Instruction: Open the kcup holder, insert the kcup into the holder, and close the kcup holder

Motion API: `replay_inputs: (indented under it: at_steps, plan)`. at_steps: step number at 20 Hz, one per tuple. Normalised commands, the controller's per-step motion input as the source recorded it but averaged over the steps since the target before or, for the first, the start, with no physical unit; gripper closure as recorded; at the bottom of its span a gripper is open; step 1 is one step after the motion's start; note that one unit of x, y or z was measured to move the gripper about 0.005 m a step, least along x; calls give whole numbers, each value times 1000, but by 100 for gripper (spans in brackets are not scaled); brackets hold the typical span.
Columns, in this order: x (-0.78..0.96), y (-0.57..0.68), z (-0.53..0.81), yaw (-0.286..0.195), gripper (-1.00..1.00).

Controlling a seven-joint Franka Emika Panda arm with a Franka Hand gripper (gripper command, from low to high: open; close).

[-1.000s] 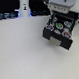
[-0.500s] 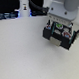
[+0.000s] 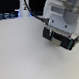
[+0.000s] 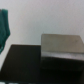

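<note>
White table (image 3: 22, 57) | kcup holder (image 3: 60, 38) half-hidden by arm | end effector state unclear

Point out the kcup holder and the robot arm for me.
kcup holder (image 3: 59, 39): exterior view, on its dark front face.
kcup holder (image 4: 61, 44): wrist view, on its grey top surface.
robot arm (image 3: 62, 16): exterior view, on its white body above the holder.

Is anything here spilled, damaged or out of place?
Nothing stands out. The kcup holder sits level on the white table, partly behind the robot arm. The pictures are too blurred to show small faults, and no kcup is visible.
</note>
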Motion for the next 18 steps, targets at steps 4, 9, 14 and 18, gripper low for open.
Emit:
replay_inputs:
  at_steps: [4,9,14,18]
  plan:
    - [-309,203,-208,226,-100]
    - [-498,178,-86,213,-100]
    - [-502,340,-10,156,-100]
    - [-431,580,13,79,-100]
